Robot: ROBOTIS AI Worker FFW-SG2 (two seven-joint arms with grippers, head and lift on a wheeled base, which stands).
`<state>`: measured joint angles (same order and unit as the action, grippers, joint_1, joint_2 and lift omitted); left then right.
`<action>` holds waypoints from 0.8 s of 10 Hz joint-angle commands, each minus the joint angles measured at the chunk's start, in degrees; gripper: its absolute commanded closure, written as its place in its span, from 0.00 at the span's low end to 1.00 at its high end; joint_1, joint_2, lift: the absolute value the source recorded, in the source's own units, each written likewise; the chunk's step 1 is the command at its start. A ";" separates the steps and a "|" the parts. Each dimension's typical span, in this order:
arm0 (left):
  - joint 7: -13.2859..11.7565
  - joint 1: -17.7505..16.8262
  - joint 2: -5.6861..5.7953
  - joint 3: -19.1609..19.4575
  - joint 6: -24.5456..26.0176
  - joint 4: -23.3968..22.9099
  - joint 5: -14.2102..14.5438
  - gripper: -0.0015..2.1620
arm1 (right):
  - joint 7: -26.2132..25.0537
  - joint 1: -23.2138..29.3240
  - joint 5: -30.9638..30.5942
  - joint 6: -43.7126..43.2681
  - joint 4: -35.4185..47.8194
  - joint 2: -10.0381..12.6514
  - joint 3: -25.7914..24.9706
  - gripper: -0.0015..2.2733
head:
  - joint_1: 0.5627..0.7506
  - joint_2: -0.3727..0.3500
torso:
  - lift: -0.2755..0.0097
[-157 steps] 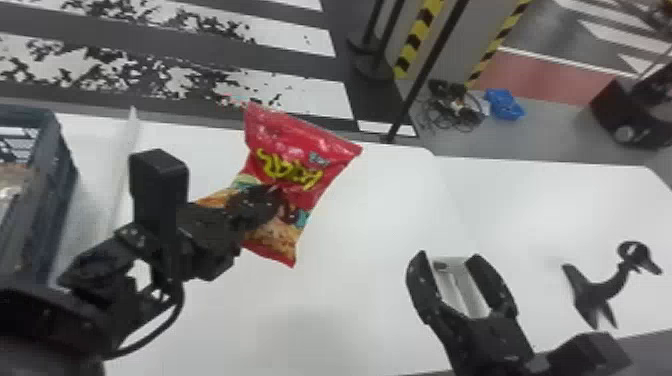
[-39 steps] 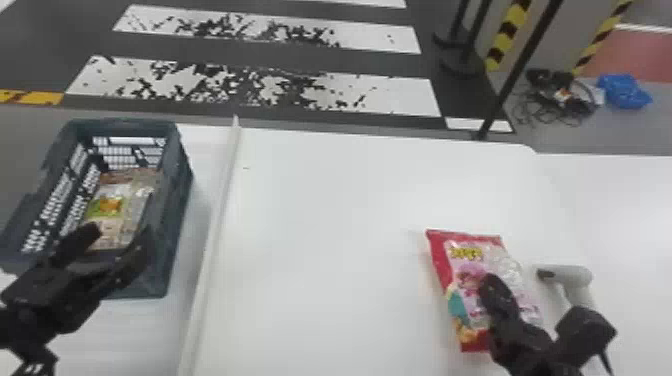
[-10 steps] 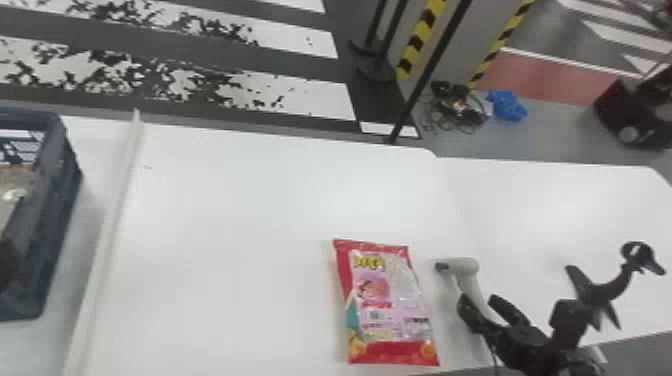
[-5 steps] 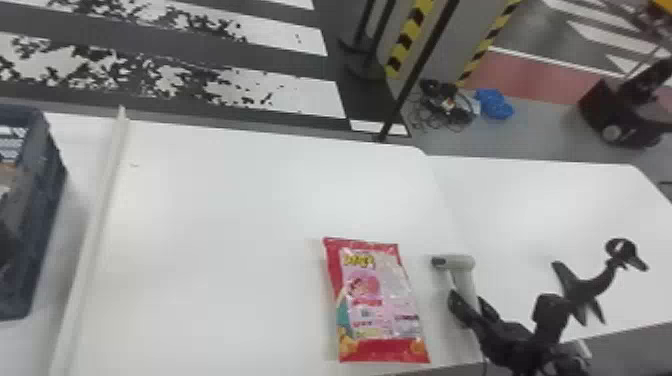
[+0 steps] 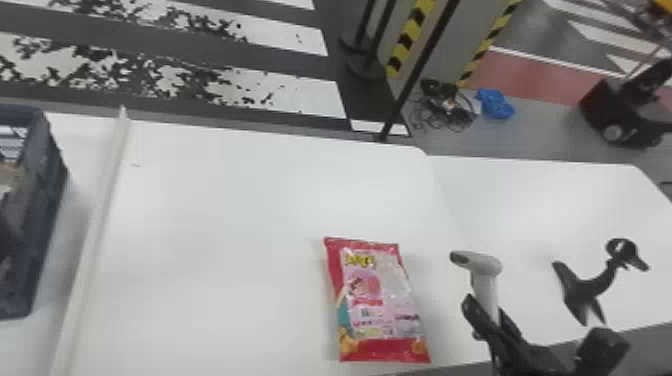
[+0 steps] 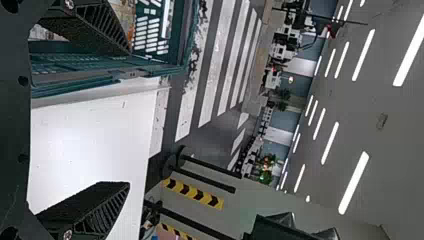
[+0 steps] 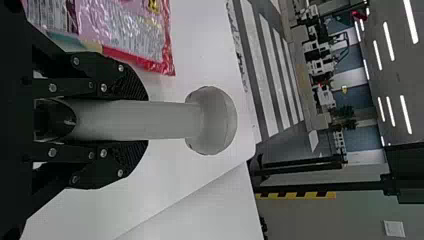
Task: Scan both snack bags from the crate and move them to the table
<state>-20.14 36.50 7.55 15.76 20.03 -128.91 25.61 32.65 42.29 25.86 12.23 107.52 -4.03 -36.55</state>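
The red and pink snack bag (image 5: 382, 300) lies flat on the table, left of the grey scanner (image 5: 485, 280). My right gripper (image 5: 492, 317) is around the scanner's handle. In the right wrist view my right gripper (image 7: 142, 120) has its fingers against both sides of the scanner (image 7: 212, 120), near the bag (image 7: 125, 30). A dark part of my left gripper (image 5: 7, 225) shows at the crate (image 5: 47, 200). In the left wrist view my left gripper (image 6: 128, 117) is open, one finger over the crate (image 6: 165, 65), beside some packaging (image 6: 120, 15) inside it.
A black scanner stand (image 5: 585, 287) is on the table's right part. A pale raised strip (image 5: 95, 225) runs along the table (image 5: 225, 215) between crate and bag. Posts rise behind the far edge.
The red bag, held up by my left gripper in the oldest frame, now lies on the table. My right gripper has moved right from the bag to the scanner, and its fingers have come together on the handle.
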 commanded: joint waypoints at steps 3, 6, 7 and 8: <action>0.54 1.11 -0.60 -0.20 -0.38 -0.38 0.14 0.03 | 6.20 8.51 4.81 9.53 9.82 3.86 2.19 0.98 | 0.70 0.15 | 0.66; 0.54 0.50 -0.60 -0.55 -0.20 -0.29 0.14 0.03 | 10.94 10.09 4.99 15.33 9.91 4.08 4.38 0.99 | 0.70 0.27 | 0.66; 0.54 0.50 -0.60 -0.46 -0.20 -0.20 0.14 0.03 | 11.29 10.09 4.55 15.33 9.91 4.08 5.61 0.98 | 0.70 0.31 | 0.66; 0.46 0.50 -0.60 -0.46 -0.20 -0.11 0.14 0.03 | 11.38 10.18 4.11 15.33 9.99 4.08 6.84 0.98 | 0.70 0.34 | 0.66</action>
<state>-19.68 37.01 6.94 15.26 19.82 -129.08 25.75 44.02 52.41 30.17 27.51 117.53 0.00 -30.31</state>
